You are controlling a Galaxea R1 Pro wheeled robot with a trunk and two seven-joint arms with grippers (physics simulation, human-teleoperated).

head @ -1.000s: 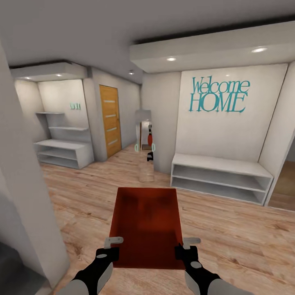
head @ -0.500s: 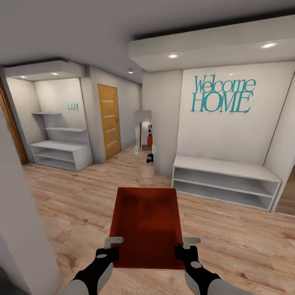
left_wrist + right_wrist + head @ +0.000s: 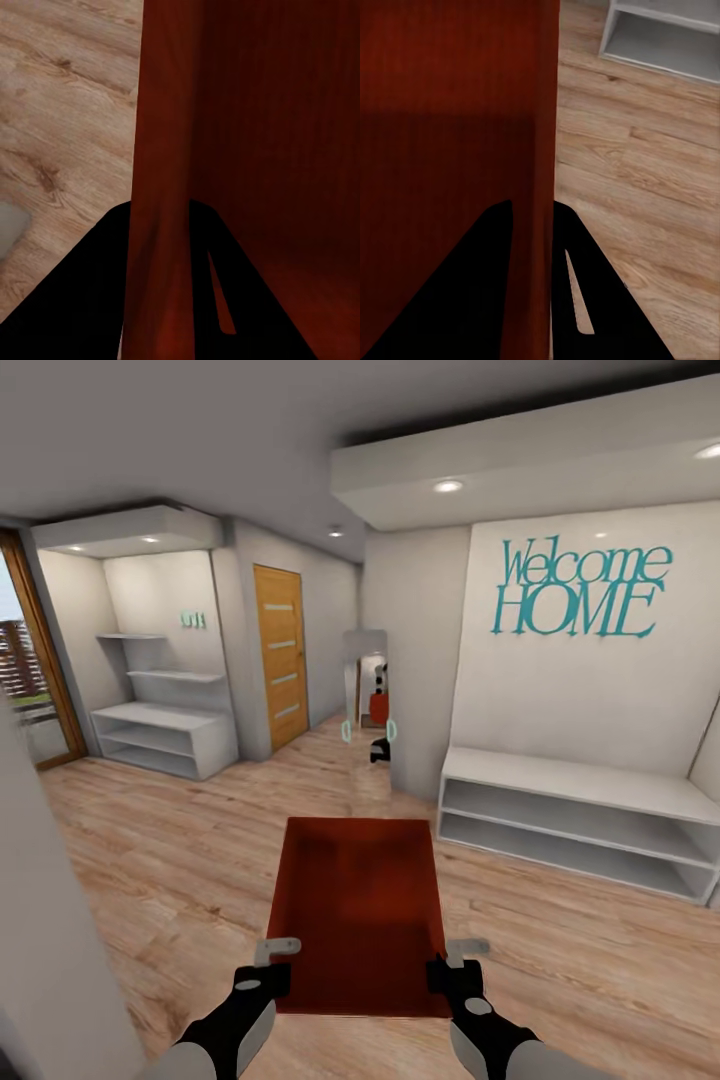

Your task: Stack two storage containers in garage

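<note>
An orange-red storage container (image 3: 358, 915) is held level above the light wood-plank floor (image 3: 150, 840) of a hallway, its side walls clamped by the left gripper (image 3: 278, 950) and the right gripper (image 3: 458, 952).

Both hands (image 3: 279, 957) (image 3: 452, 957) clamped, arms forward

Open wood floor (image 3: 190, 860) ahead; white bench (image 3: 580, 820) right.

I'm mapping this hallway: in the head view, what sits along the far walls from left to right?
Glass door → corner shelves → wooden door → mirror → low bench shelf under the Welcome HOME lettering.
</note>
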